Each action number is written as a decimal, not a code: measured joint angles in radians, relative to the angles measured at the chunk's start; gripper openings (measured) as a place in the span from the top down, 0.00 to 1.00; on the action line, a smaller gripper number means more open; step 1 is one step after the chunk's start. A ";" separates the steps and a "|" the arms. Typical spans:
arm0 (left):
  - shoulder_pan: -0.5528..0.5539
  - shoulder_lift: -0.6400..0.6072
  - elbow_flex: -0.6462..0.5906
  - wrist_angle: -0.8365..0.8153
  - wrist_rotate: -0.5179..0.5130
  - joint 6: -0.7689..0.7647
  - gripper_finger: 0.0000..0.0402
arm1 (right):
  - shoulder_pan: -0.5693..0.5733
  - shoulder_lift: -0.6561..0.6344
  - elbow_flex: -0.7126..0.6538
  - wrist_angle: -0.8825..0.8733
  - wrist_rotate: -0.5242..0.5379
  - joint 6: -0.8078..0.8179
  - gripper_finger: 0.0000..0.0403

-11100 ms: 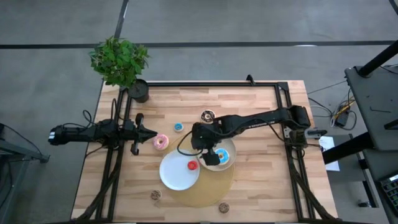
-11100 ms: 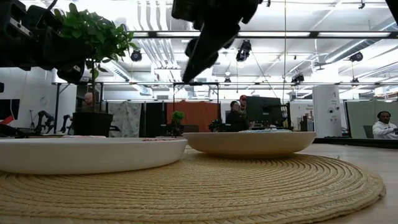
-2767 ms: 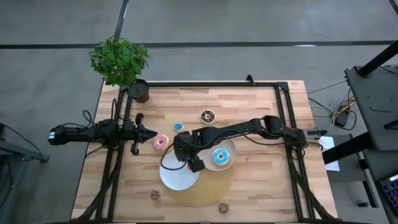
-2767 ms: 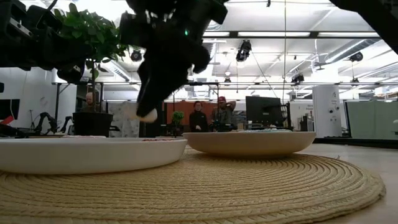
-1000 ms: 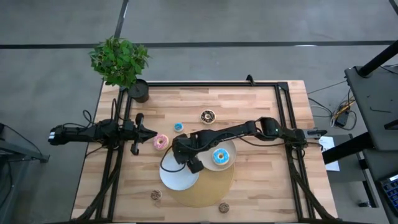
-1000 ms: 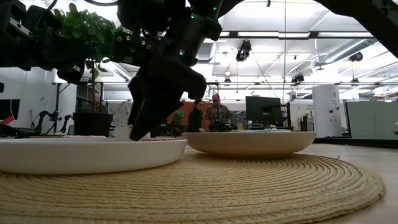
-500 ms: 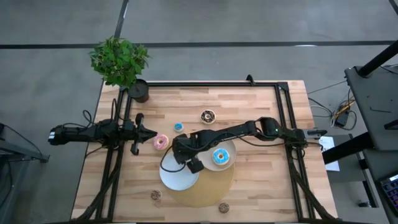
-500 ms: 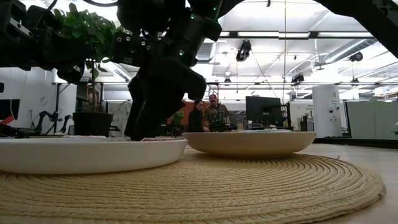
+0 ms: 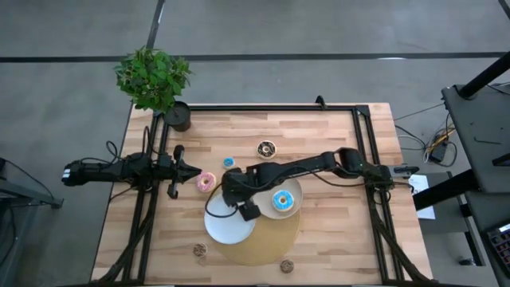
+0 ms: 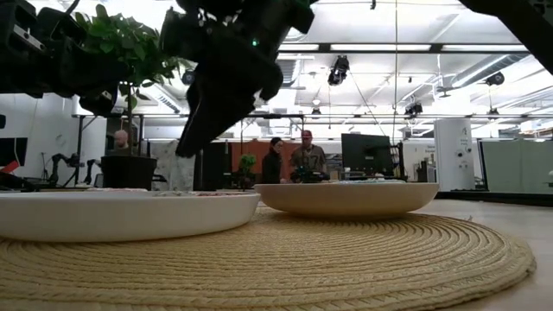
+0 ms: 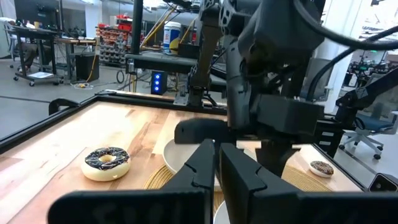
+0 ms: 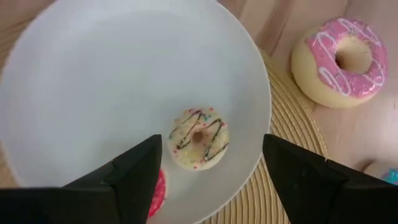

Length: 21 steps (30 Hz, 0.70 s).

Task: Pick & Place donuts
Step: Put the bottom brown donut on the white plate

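My right gripper hangs open over the white plate, its fingers either side of a cream mini donut that lies flat on the plate without being touched. A red mini donut lies beside it, half hidden by a finger. The low view shows this gripper clear above the plate rim. The blue-sprinkled donut sits on the beige plate. The pink donut lies on the wood just in front of my left gripper, which is shut and waits at the table's left.
A chocolate donut and a mini blue one lie toward the far side. Two brown minis lie near the near edge. Both plates rest on a round woven mat. A potted plant stands at the far left corner. People stand in the room behind.
My right gripper has risen from the white plate's surface to well above its rim, staying over the same spot. The cream mini donut stays lying on the plate below it.
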 joint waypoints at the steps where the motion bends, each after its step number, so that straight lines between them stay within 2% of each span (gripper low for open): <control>1: 0.000 0.000 0.000 0.000 0.000 0.000 1.00 | 0.002 -0.008 0.000 -0.009 0.000 0.006 0.33; 12: 0.000 0.000 0.000 0.000 0.000 0.000 1.00 | 0.060 -0.119 -0.003 -0.059 -0.003 0.080 0.30; 21: 0.000 0.000 0.000 0.000 0.000 0.000 1.00 | 0.133 -0.156 -0.004 -0.089 -0.004 0.104 0.32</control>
